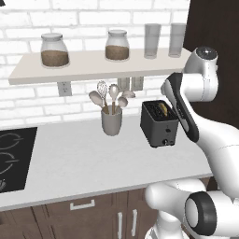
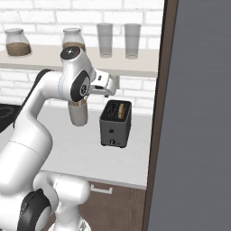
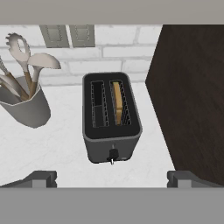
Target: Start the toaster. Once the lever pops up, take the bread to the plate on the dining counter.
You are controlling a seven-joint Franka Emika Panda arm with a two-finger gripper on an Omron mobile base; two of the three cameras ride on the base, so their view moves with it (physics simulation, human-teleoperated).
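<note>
Jaws spread wide, gripping nothing, poised above toaster (image 3: 112,124); bread (image 3: 117,103) sits in right slot.

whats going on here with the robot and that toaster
The white arm's end effector hangs open above the dark grey toaster on the white worktop, touching nothing. The bread sits in one slot; the other is empty. A grey utensil cup stands beside the toaster. The toaster's lever is already pressed.

Bread (image 3: 117,103) in toaster (image 3: 111,117), pincer (image 3: 112,178) spread
</note>
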